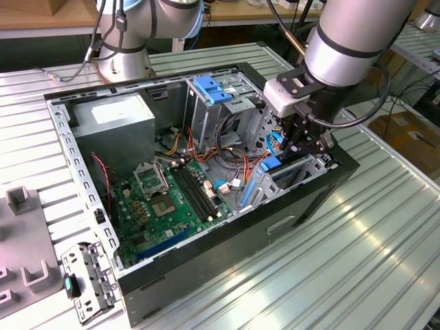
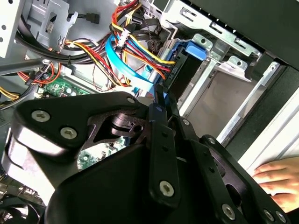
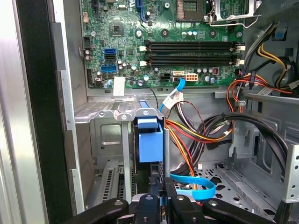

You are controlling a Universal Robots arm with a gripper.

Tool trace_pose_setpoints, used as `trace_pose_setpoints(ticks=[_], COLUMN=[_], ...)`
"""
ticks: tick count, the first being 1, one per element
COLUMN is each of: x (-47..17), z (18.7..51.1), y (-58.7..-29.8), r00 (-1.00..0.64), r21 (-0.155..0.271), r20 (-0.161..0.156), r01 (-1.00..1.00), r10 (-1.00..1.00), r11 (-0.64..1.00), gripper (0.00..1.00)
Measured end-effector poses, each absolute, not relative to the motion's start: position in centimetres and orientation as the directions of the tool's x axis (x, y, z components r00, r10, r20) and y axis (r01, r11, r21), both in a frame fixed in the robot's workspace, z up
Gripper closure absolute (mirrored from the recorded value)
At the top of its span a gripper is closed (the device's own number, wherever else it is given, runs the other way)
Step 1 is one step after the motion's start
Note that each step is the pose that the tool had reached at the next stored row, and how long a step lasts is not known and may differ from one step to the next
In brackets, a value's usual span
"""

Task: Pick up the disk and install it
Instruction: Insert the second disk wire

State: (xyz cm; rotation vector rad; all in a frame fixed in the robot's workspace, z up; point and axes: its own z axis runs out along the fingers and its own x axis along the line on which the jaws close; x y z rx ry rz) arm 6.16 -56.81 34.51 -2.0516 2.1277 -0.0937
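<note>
We saw the gripper (image 1: pixel 307 146) lowered inside the open case (image 1: pixel 206 258), at the drive bay (image 1: pixel 313 168) near the exterior view's right. The disk (image 3: pixel 150 147) stood on edge in that bay, its blue rail end facing up; in the second wrist view it (image 2: pixel 180 70) lay just beyond the fingertips. The fingers (image 3: pixel 156 203) were drawn close together about its near edge, apparently gripping it, though the contact itself was hidden from us. We judged the step in hand to be seating the disk in the bay. To do it well, the disk should stay parallel to the bay walls so that both rails run in their guides, and the push should follow the slot axis without tilt. The blue cable (image 3: pixel 196 184) and the coloured wires (image 3: pixel 187 133) lay just beside the path and should stay clear of pinching. A hand (image 2: pixel 278 179) rested on the counter (image 1: pixel 357 247) outside the case, near the bay.
</note>
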Motion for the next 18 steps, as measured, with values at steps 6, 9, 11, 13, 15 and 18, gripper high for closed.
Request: trace_pose_setpoints(ticks=[6,9,11,13,15,18], x=[6.16,6.16,6.16,6.16,6.16,6.16], z=[34.29,34.14,34.01,33.84,33.78,33.75], y=[-56.89,-56.92,-56.93,-56.97,-56.98,-56.98], r00=[-0.029,-0.029,-0.029,-0.029,-0.029,-0.029], r21=[-0.172,-0.172,-0.172,-0.172,-0.172,-0.171], r20=[-0.093,-0.094,-0.095,-0.096,-0.096,-0.096], r01=[-0.984,-0.984,-0.984,-0.984,-0.984,-0.984], r10=[-0.995,-0.995,-0.995,-0.995,-0.995,-0.995], r11=[0.044,0.045,0.045,0.045,0.045,0.045], gripper=[0.84,0.84,0.84,0.84,0.84,0.84])
